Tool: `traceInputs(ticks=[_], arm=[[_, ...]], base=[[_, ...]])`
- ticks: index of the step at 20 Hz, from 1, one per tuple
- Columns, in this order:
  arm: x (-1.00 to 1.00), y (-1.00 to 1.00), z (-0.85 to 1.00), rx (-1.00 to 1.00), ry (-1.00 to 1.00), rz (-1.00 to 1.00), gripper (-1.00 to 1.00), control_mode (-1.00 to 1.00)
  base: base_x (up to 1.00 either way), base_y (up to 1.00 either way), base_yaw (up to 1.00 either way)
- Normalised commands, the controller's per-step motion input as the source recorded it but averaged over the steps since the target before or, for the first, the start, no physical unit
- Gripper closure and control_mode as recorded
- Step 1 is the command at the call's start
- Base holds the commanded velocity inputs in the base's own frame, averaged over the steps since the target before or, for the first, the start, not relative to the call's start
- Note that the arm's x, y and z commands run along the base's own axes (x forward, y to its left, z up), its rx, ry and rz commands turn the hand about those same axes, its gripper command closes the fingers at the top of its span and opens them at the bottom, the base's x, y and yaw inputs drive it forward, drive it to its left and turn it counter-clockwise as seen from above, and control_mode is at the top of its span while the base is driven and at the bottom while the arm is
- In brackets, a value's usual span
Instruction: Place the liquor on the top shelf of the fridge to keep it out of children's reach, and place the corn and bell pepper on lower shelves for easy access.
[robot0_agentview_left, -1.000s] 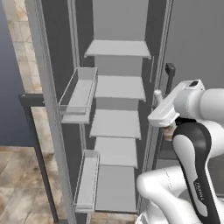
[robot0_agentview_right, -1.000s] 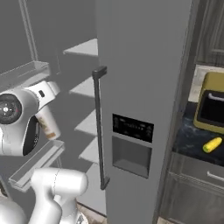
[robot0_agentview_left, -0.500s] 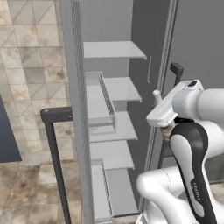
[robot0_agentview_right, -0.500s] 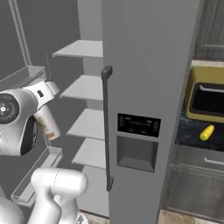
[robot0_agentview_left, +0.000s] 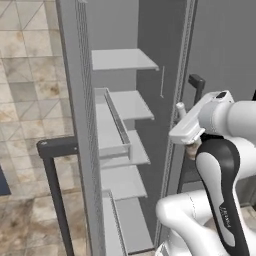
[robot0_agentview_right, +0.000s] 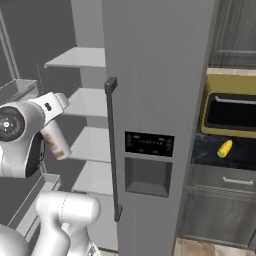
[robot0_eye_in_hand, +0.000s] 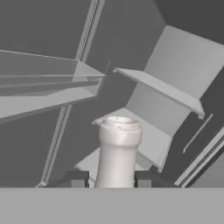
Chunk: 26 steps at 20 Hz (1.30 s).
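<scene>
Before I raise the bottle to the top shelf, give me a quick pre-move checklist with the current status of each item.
1. Liquor held between the fingers of the hand: ok.
2. Fridge door open, shelves exposed: ok.
3. Top shelf bare where visible: ok.
4. Bottle at top-shelf height: not ok; it sits lower, about level with the second shelf.
5. Corn on the counter by the yellow oven, not yet shelved: ok.
6. Bell pepper location: cannot tell.

Fridge (robot0_agentview_right: 155, 75) fills centre frame in the right base view, its open compartment at left with the top shelf (robot0_agentview_right: 80, 57) above the lower shelves (robot0_agentview_right: 92, 145). Liquor (robot0_agentview_right: 55, 141) sits at left edge, in front of those shelves. Corn (robot0_agentview_right: 224, 148) lies on the counter (robot0_agentview_right: 210, 150) at right, below the toaster oven (robot0_agentview_right: 232, 110).
</scene>
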Motion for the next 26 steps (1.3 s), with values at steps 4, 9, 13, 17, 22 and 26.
traceInputs(ticks=[4,9,13,17,22,26], arm=[[0.0,0.0,0.0,0.0,0.0,0.0,1.0,1.0],[0.0,0.0,0.0,0.0,0.0,0.0,1.0,1.0],[0.01,0.49,0.0,-0.07,-0.07,-0.1,1.0,-1.0],[0.2,0.16,0.03,0.0,-0.03,-0.15,1.0,-1.0],[0.25,0.0,0.23,0.01,-0.04,-0.14,1.0,-1.0],[0.04,-0.06,0.51,0.07,-0.05,-0.13,1.0,-1.0]], base=[[0.55,0.29,-0.09],[0.29,0.47,-0.06],[0.0,0.0,0.0],[0.0,0.0,0.0],[0.0,0.0,0.0],[0.0,0.0,0.0]])
